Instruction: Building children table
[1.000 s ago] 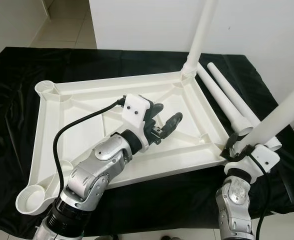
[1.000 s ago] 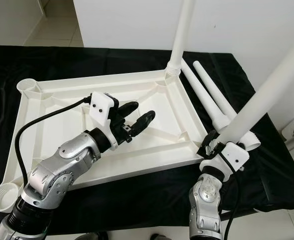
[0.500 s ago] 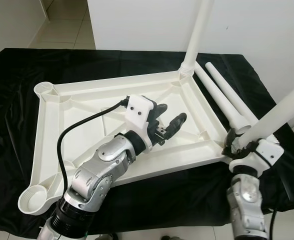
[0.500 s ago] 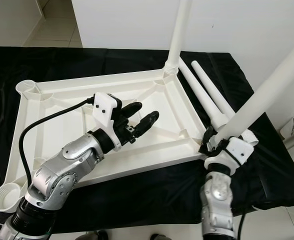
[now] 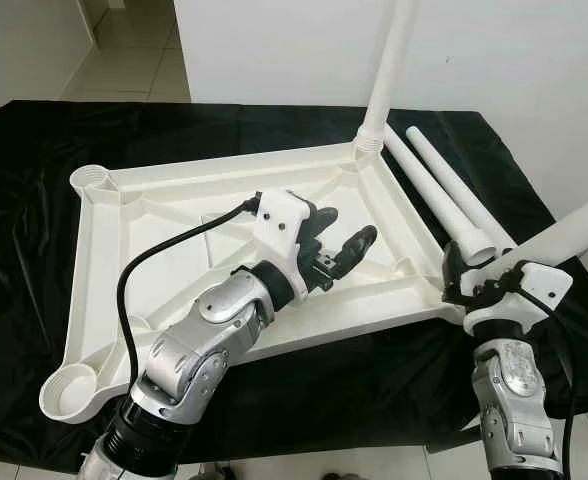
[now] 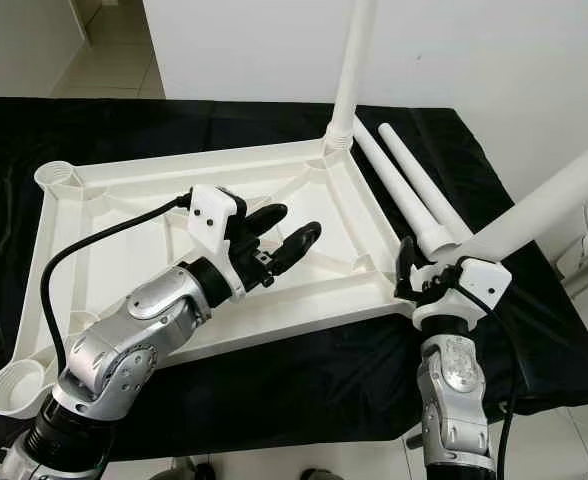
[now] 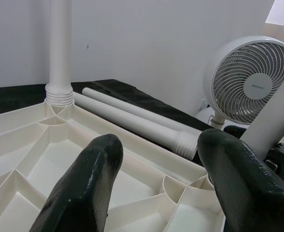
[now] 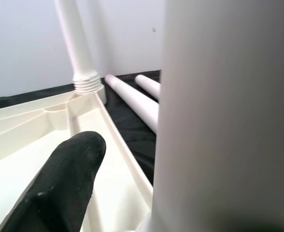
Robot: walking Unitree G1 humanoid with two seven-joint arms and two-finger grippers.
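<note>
Your right tool has tipped the table leg well over since a second ago: it was standing steeply and now leans low, out and away from the tabletop, its base at the near right corner socket. To my eye that is not seating yet; the leg looks too slanted to go straight down into the socket, so you will want it brought upright before pressing.

The right tool is open at the leg's lower end, left black finger standing clear of it, wrist just beside that near right corner and forearm rising from below the desk edge.

Your left tool hovers above the middle of the upturned tabletop, jaws spread wide and holding nothing, elbow bent, forearm reaching in from the near left corner. It has crept slightly toward the far right corner.

At that far right corner one fitted leg stands upright. Two spare legs lie side by side on the black cloth just beyond the tabletop's right edge. A fan stands further off, past them.
</note>
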